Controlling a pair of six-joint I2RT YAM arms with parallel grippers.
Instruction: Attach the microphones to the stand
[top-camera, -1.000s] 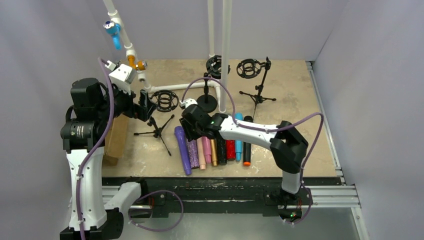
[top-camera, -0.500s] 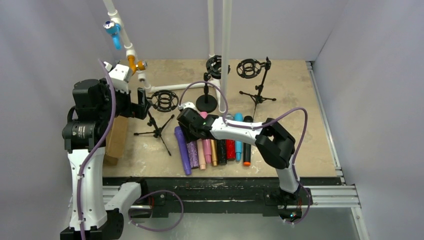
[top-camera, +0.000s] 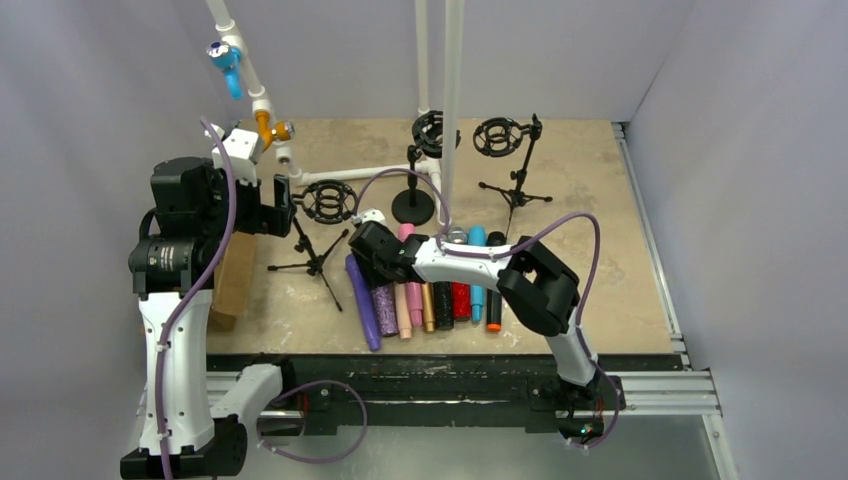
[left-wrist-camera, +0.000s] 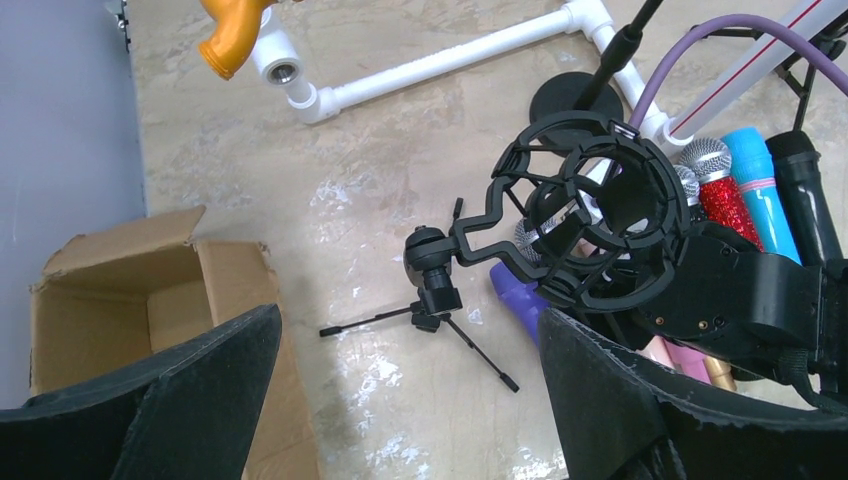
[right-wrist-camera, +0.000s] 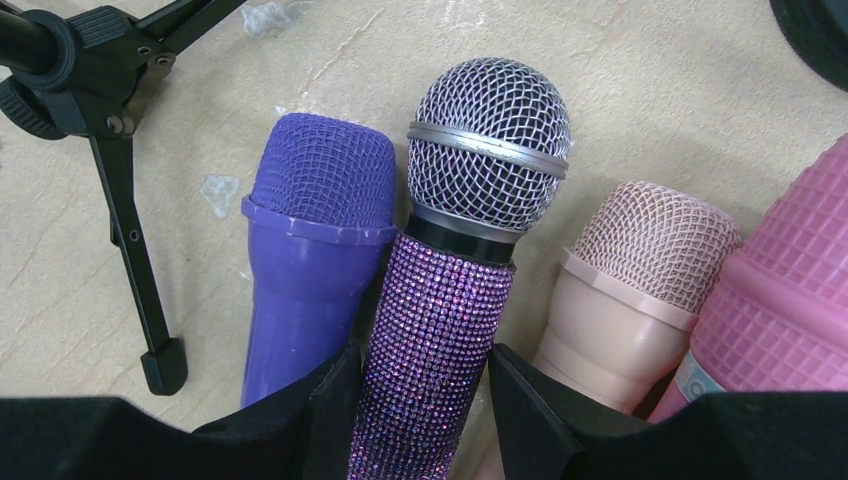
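Note:
The microphones lie side by side in a row near the front of the table. My right gripper is low over the row's left end. In the right wrist view it stands open, with one finger on each side of the purple glitter microphone, which has a grey mesh head. That microphone lies between a plain purple microphone and a peach one. My left gripper hangs open and holds nothing, just left of the stand. The stand is a small black tripod with a ring mount.
Two more black ring-mount stands are at the back. A white pipe frame rises in the middle, with blue and orange fittings on its left branch. An open cardboard box sits at the left, below my left gripper.
My right arm has come down and settled over the purple glitter microphone, with its jaws a little wider. My left gripper has drifted slightly left, still open.

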